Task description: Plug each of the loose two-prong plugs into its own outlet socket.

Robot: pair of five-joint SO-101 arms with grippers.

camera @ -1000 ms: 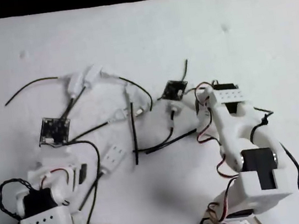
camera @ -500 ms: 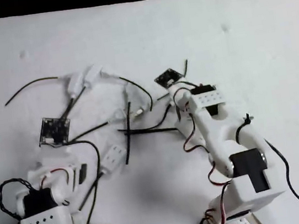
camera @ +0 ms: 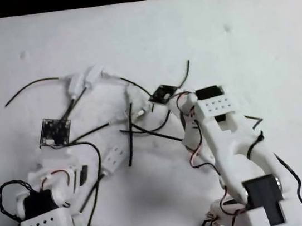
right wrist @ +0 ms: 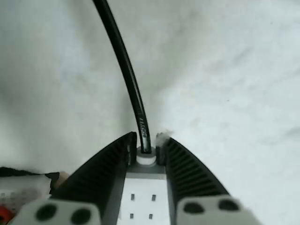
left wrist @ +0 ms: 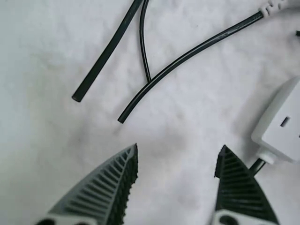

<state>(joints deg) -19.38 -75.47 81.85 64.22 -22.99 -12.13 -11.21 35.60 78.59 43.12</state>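
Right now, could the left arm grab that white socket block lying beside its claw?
Probably yes. The left gripper is open, the white socket block lies just beside one finger, and nothing covers it.

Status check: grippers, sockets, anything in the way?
Right gripper shut on a white socket, black cable trailing out. Left gripper open, empty, beside another socket. Loose cable ends lie ahead of it.
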